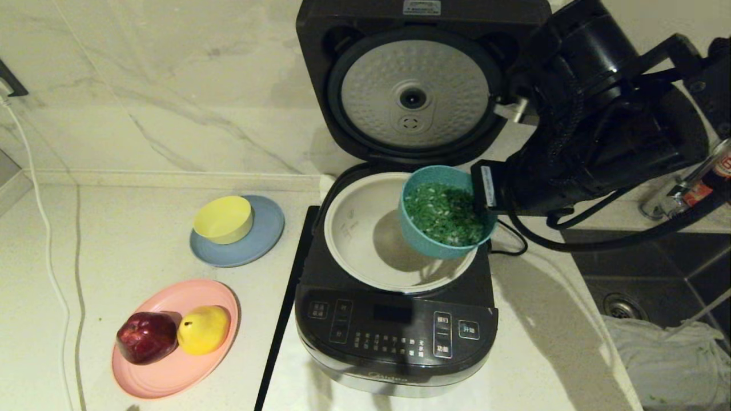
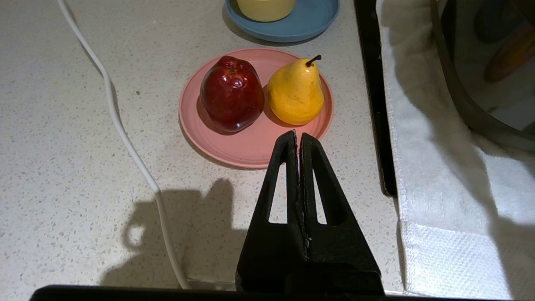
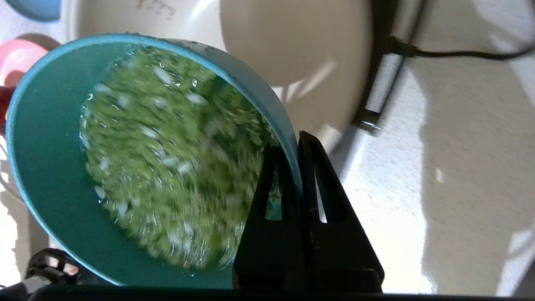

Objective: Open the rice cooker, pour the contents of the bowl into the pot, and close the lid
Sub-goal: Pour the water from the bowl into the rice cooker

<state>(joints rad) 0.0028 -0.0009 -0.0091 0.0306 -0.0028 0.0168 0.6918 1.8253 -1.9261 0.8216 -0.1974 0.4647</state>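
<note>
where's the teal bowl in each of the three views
Head view: the teal bowl is right of centre, tilted over the pot, its rim pinched by the right hand.
Left wrist view: not in it; that view shows the shut left hand over the pink plate.
Right wrist view: it fills the left half, green contents inside.
Shared landmark: the pot's cream wall, behind the bowl in the head and right wrist views.
</note>
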